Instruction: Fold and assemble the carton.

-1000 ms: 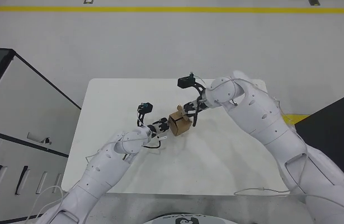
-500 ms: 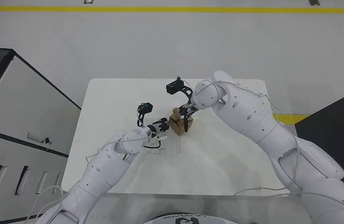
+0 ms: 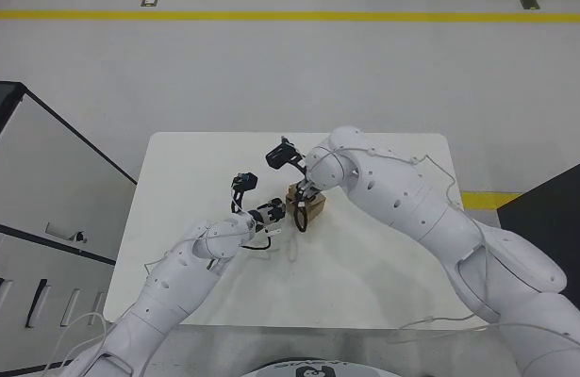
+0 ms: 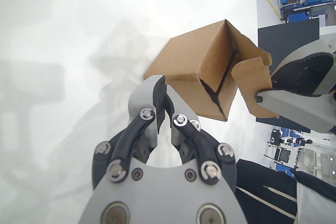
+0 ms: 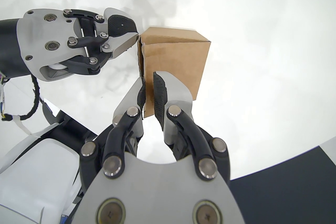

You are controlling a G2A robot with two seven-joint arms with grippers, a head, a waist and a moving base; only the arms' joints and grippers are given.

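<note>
The right gripper clamps one brown carton (image 3: 315,209) near the middle of the table (image 3: 384,273). The left gripper (image 4: 164,96) is shut, just touching a corner edge, and the right gripper (image 5: 149,96) is clenched on a loose flap. Since a second ago the right arm has swung toward the table's left side, and the carton has barely shifted.

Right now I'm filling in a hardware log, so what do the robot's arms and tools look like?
Left arm and right arm have glossy white rounded shells. Left tool and right tool match: grey metal plate, black linkages with silver rivets, grey fingers with black ribbed pads. A black cable loops at the left wrist.
</note>
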